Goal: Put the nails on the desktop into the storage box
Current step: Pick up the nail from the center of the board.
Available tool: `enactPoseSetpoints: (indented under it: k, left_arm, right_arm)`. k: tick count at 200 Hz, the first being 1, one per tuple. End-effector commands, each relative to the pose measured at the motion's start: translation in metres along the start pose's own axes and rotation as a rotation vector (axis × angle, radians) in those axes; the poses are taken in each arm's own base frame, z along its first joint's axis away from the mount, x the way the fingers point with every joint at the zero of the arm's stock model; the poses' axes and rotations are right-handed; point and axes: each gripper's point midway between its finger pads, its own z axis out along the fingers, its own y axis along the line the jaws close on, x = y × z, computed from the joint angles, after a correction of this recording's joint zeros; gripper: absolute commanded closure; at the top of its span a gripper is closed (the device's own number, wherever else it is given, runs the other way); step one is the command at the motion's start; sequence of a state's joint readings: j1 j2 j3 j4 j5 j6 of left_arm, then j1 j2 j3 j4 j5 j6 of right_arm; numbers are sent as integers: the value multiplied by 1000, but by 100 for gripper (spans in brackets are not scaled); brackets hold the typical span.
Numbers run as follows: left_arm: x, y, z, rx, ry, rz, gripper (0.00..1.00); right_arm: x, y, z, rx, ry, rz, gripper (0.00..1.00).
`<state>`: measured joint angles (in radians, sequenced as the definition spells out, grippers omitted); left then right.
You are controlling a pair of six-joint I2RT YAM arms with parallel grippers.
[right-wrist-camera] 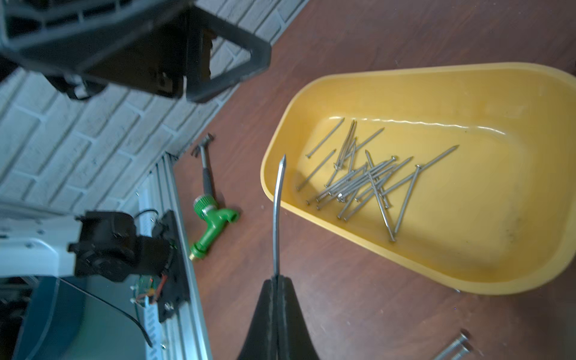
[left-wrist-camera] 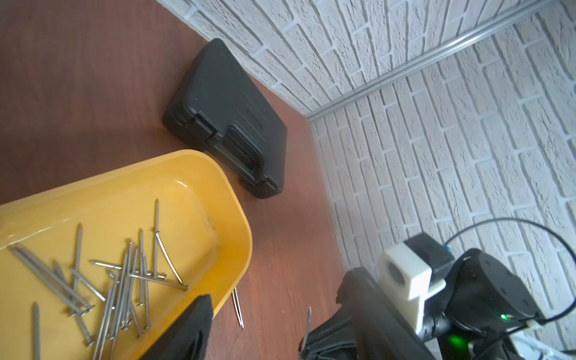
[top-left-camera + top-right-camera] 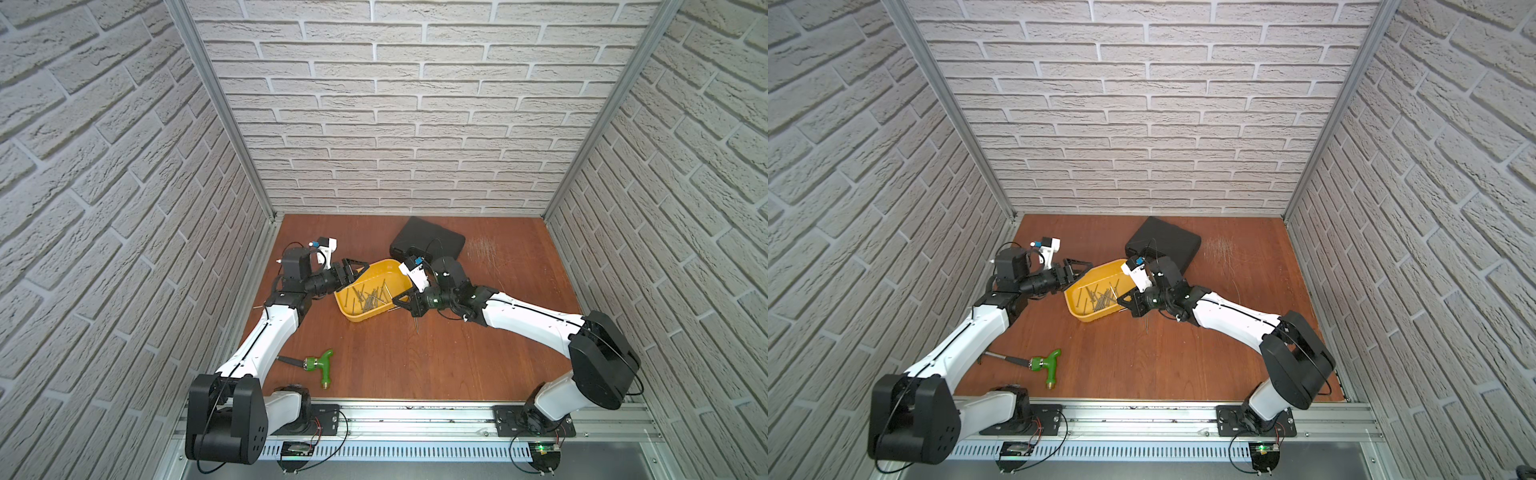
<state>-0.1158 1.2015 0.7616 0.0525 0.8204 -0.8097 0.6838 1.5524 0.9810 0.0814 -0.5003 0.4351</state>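
Lab robot cell, faux white-brick wall panels [image 3: 415, 124], aluminium frame posts [image 3: 225, 112], slotted mounting rail [image 3: 415, 419]

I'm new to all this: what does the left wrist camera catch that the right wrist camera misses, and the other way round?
Only the left wrist view shows the black case near the back wall. Only the right wrist view shows the green tap and, close up, the right tool shut on a lone nail. Both show the yellow storage box holding loose nails, on the brown desktop.
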Motion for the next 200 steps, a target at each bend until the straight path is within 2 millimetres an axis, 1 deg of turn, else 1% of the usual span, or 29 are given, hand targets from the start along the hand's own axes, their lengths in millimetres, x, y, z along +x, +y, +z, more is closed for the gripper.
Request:
enactPoseSetpoints:
  k: [1, 12, 43, 63, 74, 94, 133, 168, 200]
  left_arm:
    - [-2, -13, 7, 33, 16, 75, 26]
    - [-1, -13, 11, 31, 25, 75, 27]
    - [1, -24, 22, 45, 53, 102, 29]
    - [4, -30, 28, 50, 74, 115, 33]
    - [5, -32, 30, 53, 82, 119, 37]
    - [9, -32, 31, 50, 97, 117, 46]
    - [11, -32, 31, 50, 109, 111, 62]
    - [12, -30, 33, 45, 119, 96, 63]
    - [12, -34, 34, 54, 123, 99, 64]
  right_arm:
    - [-40, 28, -1, -97, -116, 97, 98]
    - [-43, 33, 0, -100, -117, 88, 98]
    - [-45, 44, 8, -125, -101, 93, 98]
    - [-46, 47, 10, -127, -110, 90, 98]
    - [-48, 47, 10, -128, -115, 93, 98]
    - [-50, 48, 11, -127, -117, 90, 98]
    - [-51, 40, 10, -80, -125, 91, 98]
    - [-54, 35, 7, -33, -135, 76, 98]
    - [-55, 31, 7, -4, -140, 78, 98]
